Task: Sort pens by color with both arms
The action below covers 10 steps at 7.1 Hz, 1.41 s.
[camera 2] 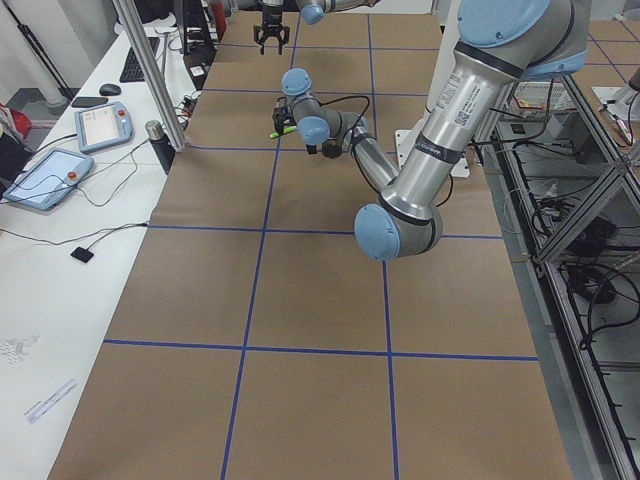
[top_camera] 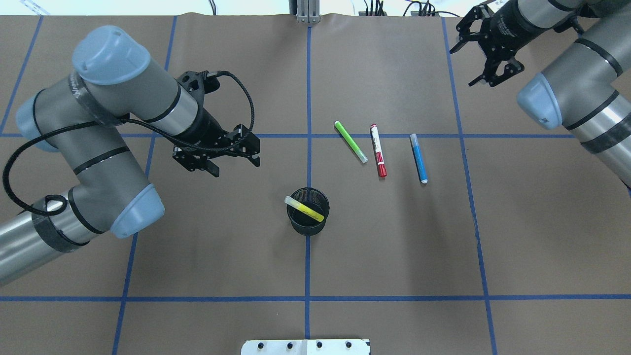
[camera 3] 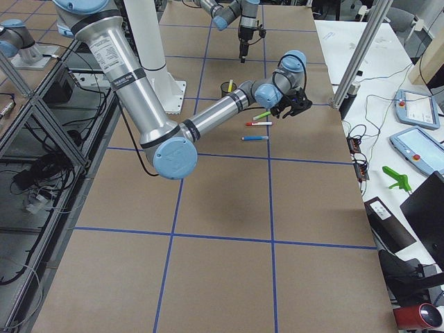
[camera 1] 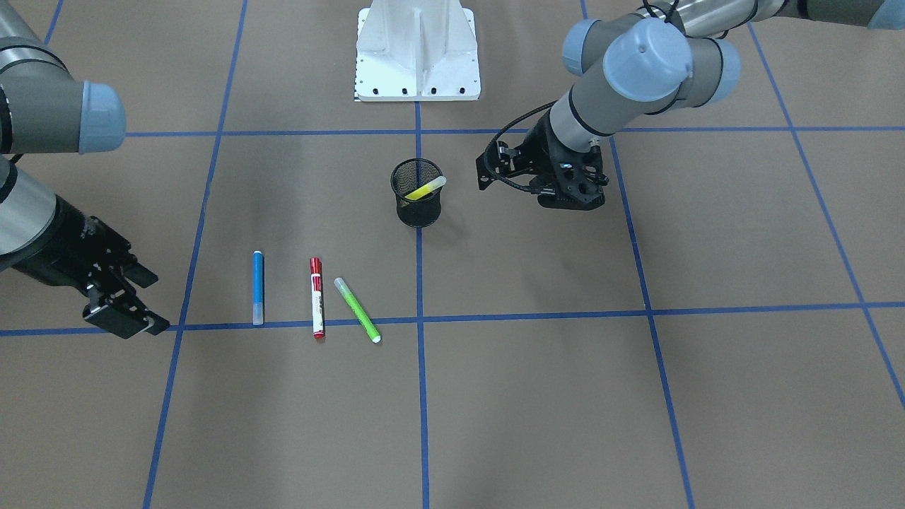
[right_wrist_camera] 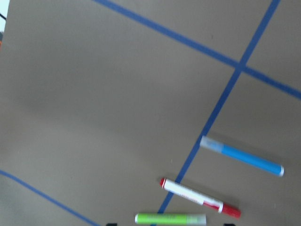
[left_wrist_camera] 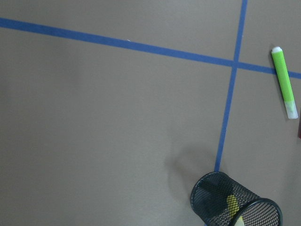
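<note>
Worktop: one brown worktop (camera 1: 636,396), marked with a grid of blue tape lines.
Arms: two. The left arm (top_camera: 98,123) reaches in near the cup and the right arm (top_camera: 581,93) is out at the far side beyond the loose pens.
Base: one white base (camera 1: 417,53) at the robot's edge of the worktop.
Left gripper (top_camera: 236,166): jaws apart and holding nothing, above bare worktop beside the cup.
Right gripper (camera 1: 161,300): jaws spread wide and holding nothing, apart from the blue pen.
Cup: one black mesh cup (camera 1: 417,205), upright on a tape line, with one pen in it.
Pens: four.
In the cup: the yellow pen (camera 1: 425,189), leaning, its pale end over the rim.
On the worktop: three pens flat in a row and not touching. The green pen (camera 1: 357,309) lies slanted nearest the cup, the red pen (camera 1: 317,297) in the middle, the blue pen (camera 1: 258,287) nearest the right gripper.
</note>
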{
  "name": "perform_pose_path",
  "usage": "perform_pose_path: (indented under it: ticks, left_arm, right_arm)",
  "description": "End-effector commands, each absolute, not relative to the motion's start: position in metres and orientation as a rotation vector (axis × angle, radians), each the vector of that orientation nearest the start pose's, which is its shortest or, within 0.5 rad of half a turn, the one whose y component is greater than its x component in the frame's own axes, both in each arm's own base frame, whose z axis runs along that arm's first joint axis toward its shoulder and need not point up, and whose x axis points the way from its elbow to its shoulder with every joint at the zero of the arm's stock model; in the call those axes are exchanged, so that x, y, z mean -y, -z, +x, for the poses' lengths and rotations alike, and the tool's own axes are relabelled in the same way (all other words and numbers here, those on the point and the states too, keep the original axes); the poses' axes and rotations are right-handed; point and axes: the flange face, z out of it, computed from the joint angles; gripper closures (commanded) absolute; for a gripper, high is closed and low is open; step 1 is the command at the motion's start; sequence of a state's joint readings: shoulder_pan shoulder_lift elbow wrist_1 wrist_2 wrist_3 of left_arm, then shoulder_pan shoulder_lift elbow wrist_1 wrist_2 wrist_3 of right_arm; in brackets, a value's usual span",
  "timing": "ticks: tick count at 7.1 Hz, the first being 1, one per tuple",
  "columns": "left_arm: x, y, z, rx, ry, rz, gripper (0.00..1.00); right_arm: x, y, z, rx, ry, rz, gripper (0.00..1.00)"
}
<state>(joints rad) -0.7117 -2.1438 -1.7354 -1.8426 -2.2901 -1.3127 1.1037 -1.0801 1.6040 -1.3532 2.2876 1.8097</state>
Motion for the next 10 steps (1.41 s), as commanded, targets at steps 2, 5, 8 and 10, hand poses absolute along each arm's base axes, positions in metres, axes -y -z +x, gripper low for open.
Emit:
perform_pose_path:
  ticks: [2, 5, 8, 10]
  left_arm:
    - [0.438, -0.185, 0.495, -1.141, 0.055, -0.109, 0.14]
    - [0.419, -0.179, 0.516, -1.136, 0.051, -0.104, 0.28]
    - [0.408, -0.180, 0.527, -1.128, 0.043, -0.099, 0.40]
    - [0.401, -0.181, 0.535, -1.125, 0.037, -0.091, 0.47]
  right_arm:
    - [0.621, -0.359, -0.243, 0.713, -0.495, -0.044, 0.01]
    - [0.555, -0.315, -0.251, 0.763, -0.127, 0.082, 0.00]
    - [0.524, -0.321, -0.269, 0.805, 0.009, 0.059, 0.00]
    - [0.507, -0.332, -0.263, 0.795, 0.002, 0.051, 0.00]
